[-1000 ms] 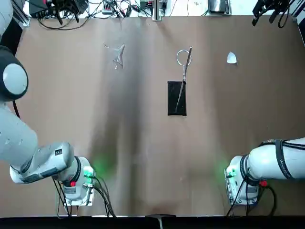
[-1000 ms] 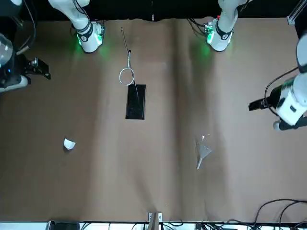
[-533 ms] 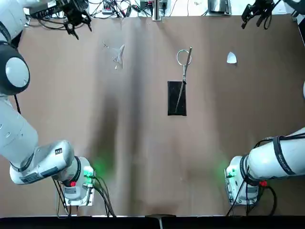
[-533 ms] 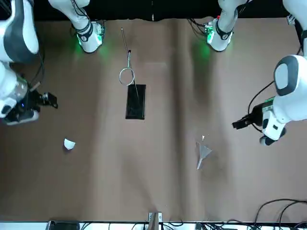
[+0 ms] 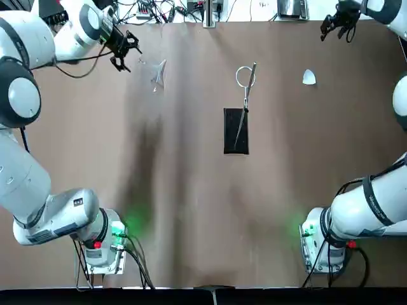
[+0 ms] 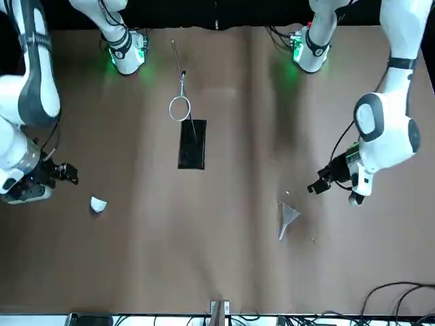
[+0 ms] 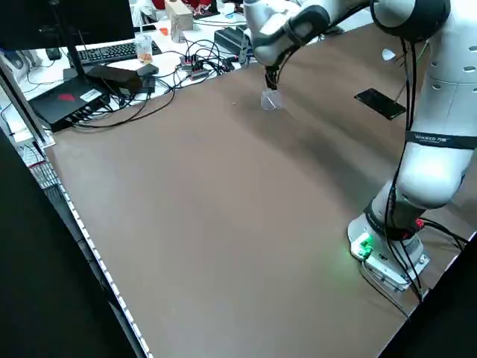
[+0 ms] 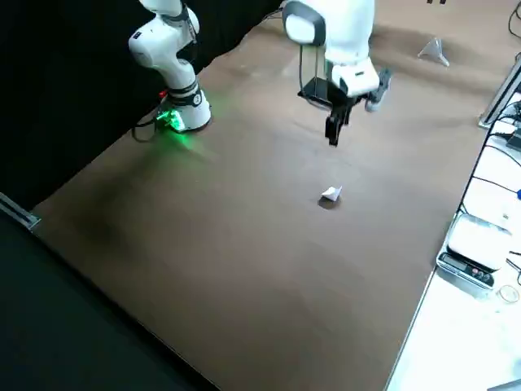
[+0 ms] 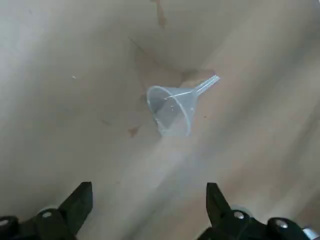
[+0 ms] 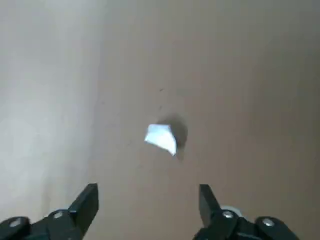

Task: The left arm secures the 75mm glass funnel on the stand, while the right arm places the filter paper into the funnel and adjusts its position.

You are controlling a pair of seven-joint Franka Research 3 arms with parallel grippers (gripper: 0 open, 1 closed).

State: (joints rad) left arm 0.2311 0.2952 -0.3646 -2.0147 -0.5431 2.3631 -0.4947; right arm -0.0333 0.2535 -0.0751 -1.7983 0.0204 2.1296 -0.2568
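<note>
The clear glass funnel (image 5: 159, 73) lies on its side on the brown table, far left of the stand. My left gripper (image 5: 121, 47) hovers just to its left, open; the left wrist view shows the funnel (image 9: 172, 107) beyond the spread fingers (image 9: 80, 200). The stand has a black base (image 5: 235, 130) and a rod ending in a wire ring (image 5: 245, 76), which is empty. The white filter paper (image 5: 309, 77) lies to the stand's right. My right gripper (image 5: 337, 22) hangs open beyond it, above the table, with the filter paper (image 10: 161, 138) ahead of it.
Cables and equipment (image 5: 152, 9) line the far table edge. Both arm bases (image 5: 102, 244) glow green at the near edge. A desk with a keyboard (image 7: 112, 52) and cables stands off the table's far side.
Both arms have swung in from the table's outer far corners. The left gripper has come down beside the funnel, the right gripper toward the filter paper. Funnel, paper and stand have not moved.
</note>
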